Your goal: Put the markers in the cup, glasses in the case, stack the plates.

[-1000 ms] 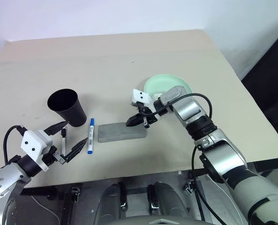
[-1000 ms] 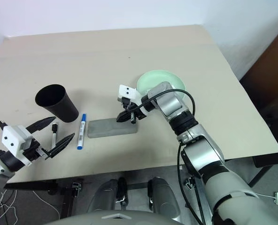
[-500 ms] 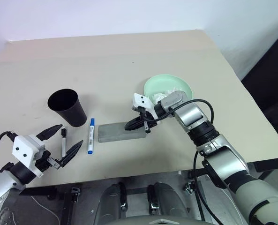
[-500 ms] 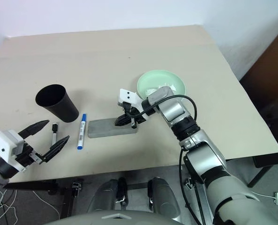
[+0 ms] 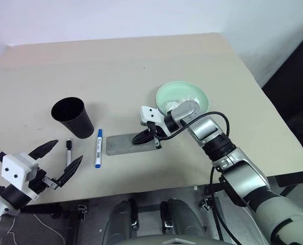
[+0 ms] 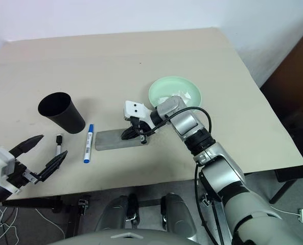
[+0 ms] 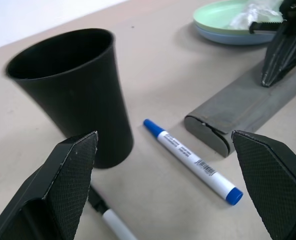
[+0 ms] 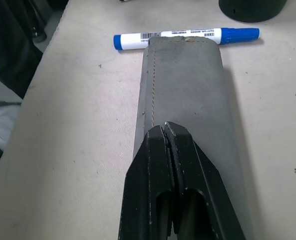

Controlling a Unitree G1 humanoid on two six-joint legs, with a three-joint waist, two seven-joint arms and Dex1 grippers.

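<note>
Leftward my shut right pincer (image 5: 142, 137) slid along the grey case (image 5: 125, 144); left pincer (image 5: 59, 160) spread wide, retreated lower left. Reaching for the black marker comes next.

two markers (image 5: 98, 148), one cup (image 5: 73, 117), one case (image 5: 131, 144), two stacked plates (image 7: 222, 22), one crumpled clear wrapper (image 5: 184, 99)

The left gripper (image 5: 53, 159) was held low at the near left with its fingers spread wide, while the right gripper (image 5: 141, 137), fingers pressed together, was angled downward and leftward on a bent wrist.
</note>
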